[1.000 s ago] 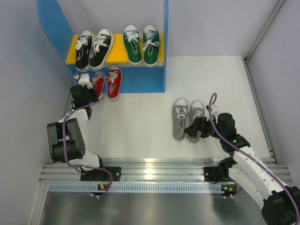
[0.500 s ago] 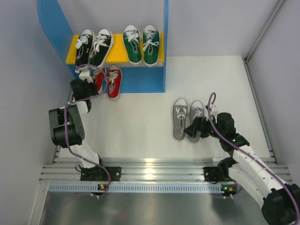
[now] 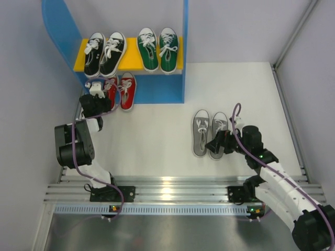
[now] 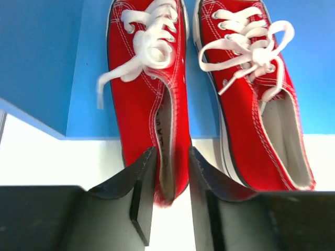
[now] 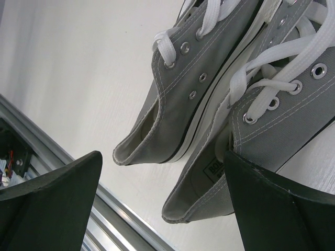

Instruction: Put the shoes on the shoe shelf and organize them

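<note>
The blue shoe shelf stands at the back left. A black pair and a green pair sit on its yellow upper board. The red pair lies on the lower level, heels sticking out over the table. My left gripper is opening at the heel of the left red shoe, with the right red shoe beside it; the gripper shows in the wrist view. The grey pair lies on the table. My right gripper is open at their heels, its fingers straddling both grey shoes.
Tall blue side panels bound the shelf; its left one is close to my left arm. Grey walls enclose the table at left and right. An aluminium rail runs along the near edge, just behind the grey shoes' heels.
My left gripper pushed toward the shelf with the left red shoe, then drew back slightly. The right arm and the grey shoes have not moved.
</note>
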Tool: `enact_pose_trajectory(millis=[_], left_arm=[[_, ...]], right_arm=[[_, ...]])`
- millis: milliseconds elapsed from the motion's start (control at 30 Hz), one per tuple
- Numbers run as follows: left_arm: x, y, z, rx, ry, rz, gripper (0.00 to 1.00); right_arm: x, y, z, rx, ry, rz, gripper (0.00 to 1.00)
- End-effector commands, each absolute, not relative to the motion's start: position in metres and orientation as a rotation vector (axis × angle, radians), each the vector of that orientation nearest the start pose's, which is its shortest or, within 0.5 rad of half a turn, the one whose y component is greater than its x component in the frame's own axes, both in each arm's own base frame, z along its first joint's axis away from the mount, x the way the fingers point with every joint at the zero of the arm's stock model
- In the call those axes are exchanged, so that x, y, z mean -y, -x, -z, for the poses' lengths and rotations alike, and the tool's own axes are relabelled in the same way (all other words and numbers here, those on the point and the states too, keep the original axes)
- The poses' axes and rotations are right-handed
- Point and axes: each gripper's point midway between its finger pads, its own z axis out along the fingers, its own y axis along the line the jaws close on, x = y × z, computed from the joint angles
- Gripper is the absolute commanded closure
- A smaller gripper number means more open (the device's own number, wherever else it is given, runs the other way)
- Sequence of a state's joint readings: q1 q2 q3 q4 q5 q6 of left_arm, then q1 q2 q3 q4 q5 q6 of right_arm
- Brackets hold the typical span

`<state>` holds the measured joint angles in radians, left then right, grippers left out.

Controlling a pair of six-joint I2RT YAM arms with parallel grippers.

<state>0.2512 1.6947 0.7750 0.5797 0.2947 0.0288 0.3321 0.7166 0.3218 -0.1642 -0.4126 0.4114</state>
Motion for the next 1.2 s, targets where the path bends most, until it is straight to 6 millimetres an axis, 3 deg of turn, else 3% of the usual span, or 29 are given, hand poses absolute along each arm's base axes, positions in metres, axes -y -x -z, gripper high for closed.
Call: enact_pose_trajectory(millis=[0, 67, 100, 167, 200, 333, 500, 733, 800, 833, 867, 900, 933, 1167], left_arm=[[-0.068, -0.46, -0.141, -1.771, 0.006, 0.067, 0.63], [-0.068, -0.455, -0.145, -1.779, 0.02, 0.068, 0.54], [-0.067, -0.453, -0.146, -1.782, 0.031, 0.079, 0.42], [-0.066, -0.448, -0.149, -1.8, 0.08, 0.101, 0.27], [-0.064, -0.446, -0.149, -1.81, 0.102, 0.12, 0.03], [-0.055, -0.432, -0.165, -1.814, 0.213, 0.211, 0.02], [-0.019, -0.406, -0.189, -1.833, 0.279, 0.394, 0.02], [0.067, -0.348, -0.229, -1.765, 0.086, 0.67, 0.02], [0.107, -0.329, -0.236, -1.758, 0.0, 0.736, 0.02], [0.121, -0.322, -0.237, -1.757, -0.015, 0.762, 0.02], [0.15, -0.305, -0.236, -1.758, -0.072, 0.818, 0.02], [0.155, -0.304, -0.234, -1.754, -0.059, 0.789, 0.02], [0.183, -0.287, -0.228, -1.773, -0.125, 0.841, 0.02], [0.254, -0.248, -0.185, -1.873, -0.269, 0.915, 0.01]], right_arm=[[-0.166, -0.211, -0.12, -2.102, 0.213, -0.875, 0.0], [-0.166, -0.211, -0.123, -2.092, 0.214, -0.876, 0.01], [-0.166, -0.211, -0.123, -2.089, 0.213, -0.876, 0.01], [-0.166, -0.211, -0.125, -2.08, 0.216, -0.88, 0.01], [-0.166, -0.211, -0.126, -2.077, 0.216, -0.878, 0.0], [-0.165, -0.211, -0.128, -2.067, 0.212, -0.872, 0.01], [-0.161, -0.211, -0.129, -2.063, 0.189, -0.853, 0.01], [-0.145, -0.215, -0.127, -2.074, 0.105, -0.757, 0.0], [-0.137, -0.219, -0.129, -2.065, 0.043, -0.709, 0.01], [-0.132, -0.218, -0.127, -2.078, 0.014, -0.688, 0.01], [-0.125, -0.221, -0.129, -2.067, -0.027, -0.645, 0.01], [-0.121, -0.222, -0.129, -2.069, -0.069, -0.633, 0.01], [-0.115, -0.221, -0.128, -2.071, -0.106, -0.609, 0.01], [-0.099, -0.224, -0.128, -2.038, -0.26, -0.551, 0.01]])
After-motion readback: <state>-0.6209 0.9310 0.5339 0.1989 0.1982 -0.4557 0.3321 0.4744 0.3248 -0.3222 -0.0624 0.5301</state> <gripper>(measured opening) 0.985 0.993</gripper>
